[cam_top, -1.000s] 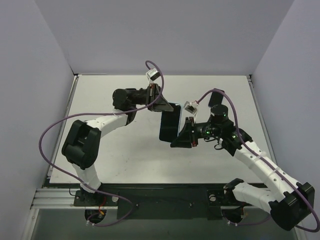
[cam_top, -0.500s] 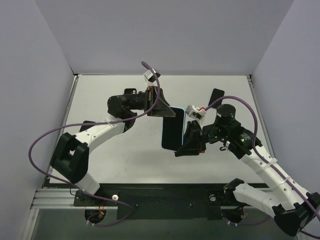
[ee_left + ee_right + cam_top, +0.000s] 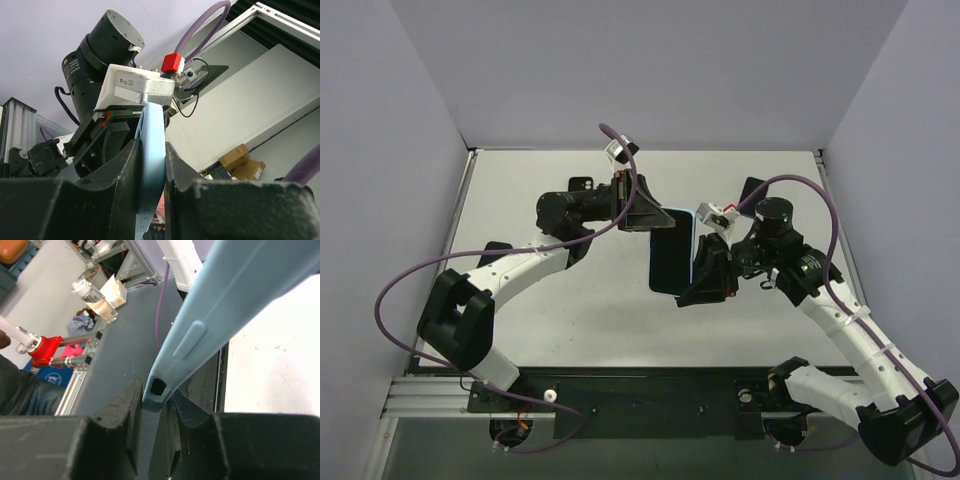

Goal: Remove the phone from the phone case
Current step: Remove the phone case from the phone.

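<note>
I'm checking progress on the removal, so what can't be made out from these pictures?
- Whether the phone has begun leaving the phone case: too fine to judge in the top view; both wrist views show only the case's edge.
- The case's back: turned away from the top camera.
- The dark flat object at the table's far right: top view, partly behind the purple cable.
</note>
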{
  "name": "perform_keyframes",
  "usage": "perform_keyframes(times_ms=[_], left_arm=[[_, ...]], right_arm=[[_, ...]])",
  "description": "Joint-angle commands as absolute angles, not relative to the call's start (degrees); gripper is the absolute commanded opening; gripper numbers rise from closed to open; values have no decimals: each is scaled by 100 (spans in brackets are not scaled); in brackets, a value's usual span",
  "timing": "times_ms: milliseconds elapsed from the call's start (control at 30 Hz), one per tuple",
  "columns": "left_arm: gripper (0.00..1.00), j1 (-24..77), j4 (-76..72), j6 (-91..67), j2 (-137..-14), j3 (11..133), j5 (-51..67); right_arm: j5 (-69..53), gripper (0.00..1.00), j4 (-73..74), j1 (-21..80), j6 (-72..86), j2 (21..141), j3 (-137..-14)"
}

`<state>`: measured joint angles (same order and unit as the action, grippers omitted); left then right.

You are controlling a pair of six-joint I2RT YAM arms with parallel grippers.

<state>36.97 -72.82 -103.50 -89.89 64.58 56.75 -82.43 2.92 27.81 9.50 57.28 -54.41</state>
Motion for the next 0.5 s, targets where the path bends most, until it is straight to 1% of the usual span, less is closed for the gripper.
perform_keyframes(times_ms=[0, 33, 67, 100, 133, 267, 333, 467], left_arm=[[0, 4315, -9387, -12428, -8166, 6715, 5317], [0, 4324, -9387, -12436, -8139, 6715, 5317], [0, 4333, -9387, -12445, -8104, 6715, 5309], [0, 4333, -9387, -12445, -8086, 6697, 5317], [0, 4342, -9387, -12437, -8069, 6654, 5309], [0, 4342, -9387, -12375, -8165, 6530, 5317], [0, 4342, -9387, -12305, -8200, 6548, 5326], [0, 4281, -9396, -12322, -8349, 6697, 5405]], right_arm=[[-7672, 0, 1046, 2513, -585, 6486, -5869], [-7829, 0, 1472, 2548, -1302, 6626, -6132], [-8005, 0, 2216, 2645, -1553, 6697, -6422], [-8016, 0, 2685, 2715, -2165, 6810, -6599], [-7972, 0, 3168, 2881, -2267, 6855, -6818], [-8024, 0, 3287, 3435, -2110, 6943, -7092], [-8252, 0, 3365, 3507, -2101, 6961, -7136], [-8218, 0, 3560, 3639, -2224, 6882, -7110]])
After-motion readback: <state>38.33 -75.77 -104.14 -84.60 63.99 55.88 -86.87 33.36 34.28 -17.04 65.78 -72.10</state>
